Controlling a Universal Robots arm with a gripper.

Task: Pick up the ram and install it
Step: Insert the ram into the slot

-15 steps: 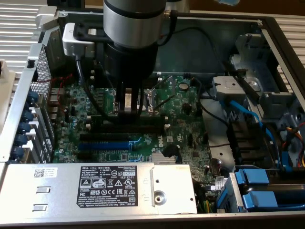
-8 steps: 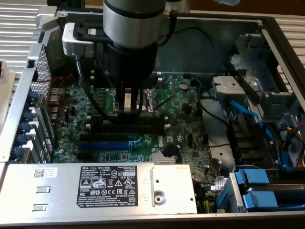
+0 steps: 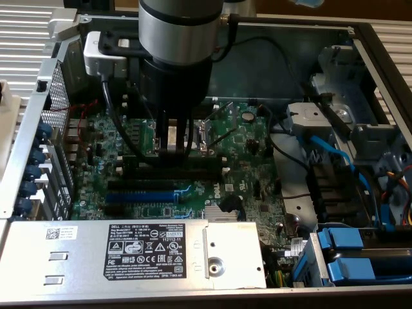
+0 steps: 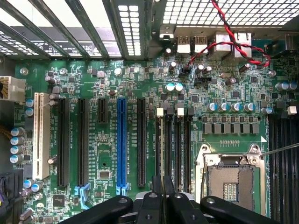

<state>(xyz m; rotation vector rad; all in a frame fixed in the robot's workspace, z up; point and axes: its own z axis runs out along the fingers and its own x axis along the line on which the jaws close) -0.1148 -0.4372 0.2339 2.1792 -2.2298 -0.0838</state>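
Observation:
My gripper [image 3: 172, 149] reaches down into an open computer case onto the green motherboard [image 3: 241, 167]. In the wrist view the gripper [image 4: 162, 198] is shut on a thin stick seen edge-on, the ram [image 4: 162, 154]. The ram stands on its edge along the first of the black slots with white end clips [image 4: 180, 140]. I cannot tell whether it is seated in that slot or just above it. In the exterior view the fingers come down on the row of long black slots [image 3: 193, 172], and the arm hides the middle of the ram.
The blue expansion slot [image 4: 122, 140] lies parallel to the memory slots, with the CPU socket [image 4: 231, 182] on their other side. A red-and-black wire [image 4: 233, 42] loops near the rear ports. The silver power supply [image 3: 129, 251] and blue drive bays [image 3: 360, 257] close in the case.

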